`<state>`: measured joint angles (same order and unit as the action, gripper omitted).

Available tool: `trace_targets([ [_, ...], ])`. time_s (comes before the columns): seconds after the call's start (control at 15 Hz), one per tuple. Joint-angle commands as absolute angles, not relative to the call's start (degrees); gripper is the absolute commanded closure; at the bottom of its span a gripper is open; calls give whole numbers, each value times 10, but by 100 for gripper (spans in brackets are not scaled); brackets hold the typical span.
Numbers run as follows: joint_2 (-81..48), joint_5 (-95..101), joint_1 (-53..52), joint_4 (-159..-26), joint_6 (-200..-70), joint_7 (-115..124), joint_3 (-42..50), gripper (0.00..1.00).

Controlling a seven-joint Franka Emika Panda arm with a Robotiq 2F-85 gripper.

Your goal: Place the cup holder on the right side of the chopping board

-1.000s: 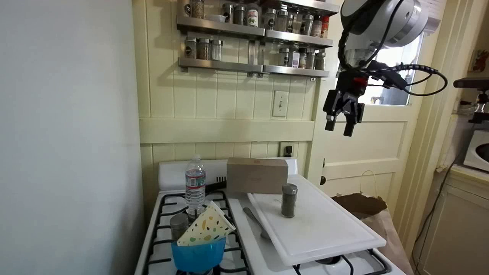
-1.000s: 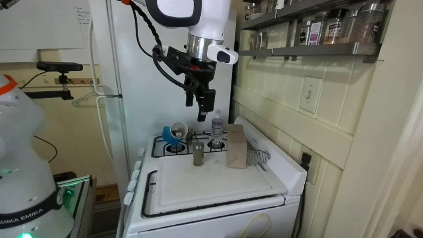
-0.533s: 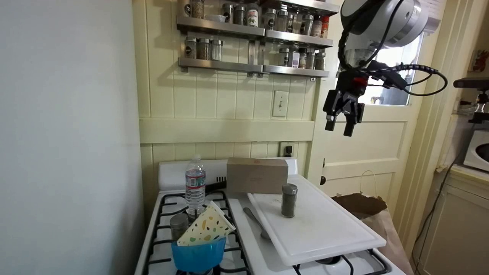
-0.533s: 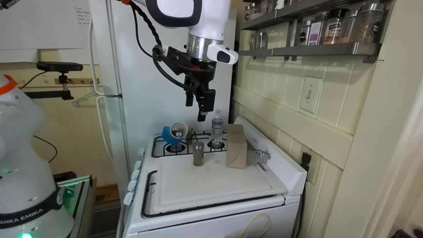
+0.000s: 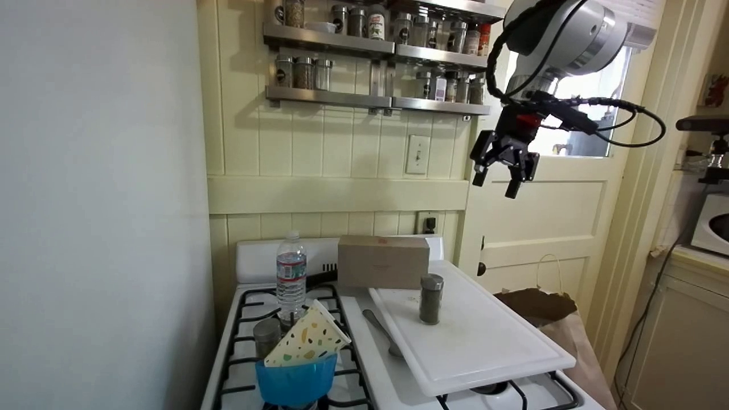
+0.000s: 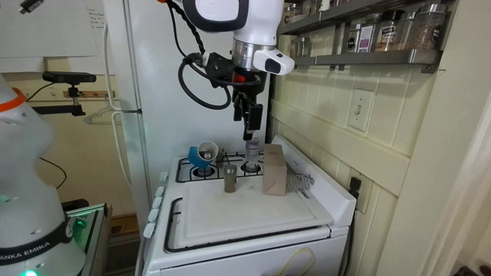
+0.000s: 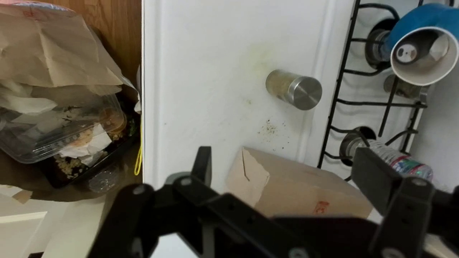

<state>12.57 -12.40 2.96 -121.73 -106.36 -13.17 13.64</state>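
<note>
The cup holder, a grey-brown cardboard-looking block, stands at the back by the stove's backguard in both exterior views (image 5: 383, 265) (image 6: 274, 170). In the wrist view the cup holder (image 7: 304, 182) lies between the fingers' outlines, its lower part hidden by the gripper. The white chopping board (image 5: 478, 347) lies flat on the stove; it also shows in an exterior view (image 6: 238, 211) and the wrist view (image 7: 200, 96). The cup holder's one end overlaps the board's back area. My gripper (image 5: 495, 187) is open and empty, high above the stove; it also shows in an exterior view (image 6: 244, 128) and the wrist view (image 7: 283, 165).
A spice jar (image 5: 431, 299) stands upright on the board. A water bottle (image 5: 291, 279), a blue cup (image 5: 296, 378) with a patterned cup (image 5: 307, 339), and another jar (image 5: 266, 336) stand on the burners. A spoon (image 5: 381, 333) lies beside the board. Shelves (image 6: 368, 57) line the wall.
In the last half second my gripper has shifted toward the wall and tilted slightly, staying high and open. Before that it was still. The cup holder and board have not moved.
</note>
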Motion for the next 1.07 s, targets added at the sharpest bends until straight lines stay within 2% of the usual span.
trace_targets([
  [0.0,44,-131,46,-1145,-1070,-115,124,0],
  [0.33,8,-11,49,-1086,-1058,-183,97,0],
  [0.73,10,-26,55,-1086,-1067,-181,93,0],
  [1.0,25,-30,46,-1142,-1188,-292,79,0],
])
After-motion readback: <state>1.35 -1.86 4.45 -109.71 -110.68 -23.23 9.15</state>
